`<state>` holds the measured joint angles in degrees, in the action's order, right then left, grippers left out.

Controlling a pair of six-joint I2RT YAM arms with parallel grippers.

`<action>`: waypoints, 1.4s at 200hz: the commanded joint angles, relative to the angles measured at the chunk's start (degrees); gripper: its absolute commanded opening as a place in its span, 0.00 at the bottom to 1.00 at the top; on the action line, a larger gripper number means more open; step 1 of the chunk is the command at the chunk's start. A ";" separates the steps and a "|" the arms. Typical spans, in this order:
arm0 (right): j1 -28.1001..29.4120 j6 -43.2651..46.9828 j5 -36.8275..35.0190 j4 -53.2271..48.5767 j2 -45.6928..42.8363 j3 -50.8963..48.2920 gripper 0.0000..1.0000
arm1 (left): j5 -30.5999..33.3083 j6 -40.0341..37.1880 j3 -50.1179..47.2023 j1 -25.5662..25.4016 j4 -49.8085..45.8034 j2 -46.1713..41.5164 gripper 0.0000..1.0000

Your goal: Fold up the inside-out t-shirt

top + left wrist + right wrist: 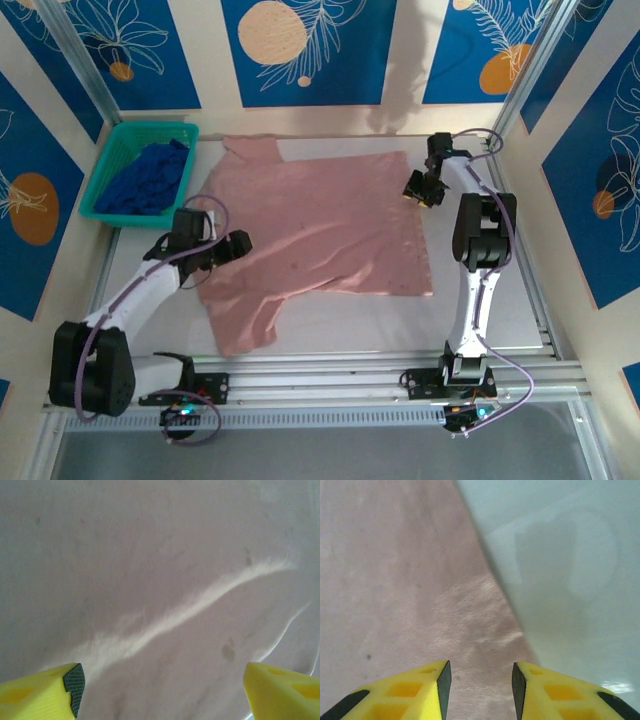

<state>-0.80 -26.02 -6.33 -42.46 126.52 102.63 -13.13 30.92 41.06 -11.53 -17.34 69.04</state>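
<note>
The inside-out t-shirt (pixel 320 225) lies spread flat on the table, dusty pink, with one sleeve toward the back left and one toward the front left. My left gripper (pixel 240 243) sits at its left side, near the front sleeve. In the left wrist view the yellow fingers (pixel 40 692) stand wide apart and open over creased pink fabric (pixel 150 555). My right gripper (pixel 415 188) is at the shirt's right edge, near the back corner. In the right wrist view it (pixel 481 680) is open, and the shirt's edge (pixel 485 630) lies flat under its right finger.
A green basket (pixel 100 180) at the back left holds a dark blue garment (pixel 150 178). Bare grey table (pixel 490 300) runs to the right of the shirt. Metal rails (pixel 330 375) line the front edge, and patterned walls close in the sides and back.
</note>
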 commanded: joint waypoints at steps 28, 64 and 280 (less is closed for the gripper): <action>5.82 2.20 7.45 8.12 -21.66 -21.47 0.44 | 14.74 0.91 -7.08 -7.33 -11.12 -11.18 0.82; 15.20 -0.49 13.91 14.41 -32.70 -37.85 0.47 | 9.02 -0.33 -8.24 -9.34 -8.77 -10.55 0.80; -4.43 -6.18 12.35 8.84 -31.35 -52.67 0.42 | 6.61 -3.53 9.07 -6.05 -4.41 8.16 0.82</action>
<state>-2.63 -30.85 7.57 -32.18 94.13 50.61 -4.47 29.39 48.21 -18.00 -21.30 77.12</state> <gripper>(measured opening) 0.428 0.816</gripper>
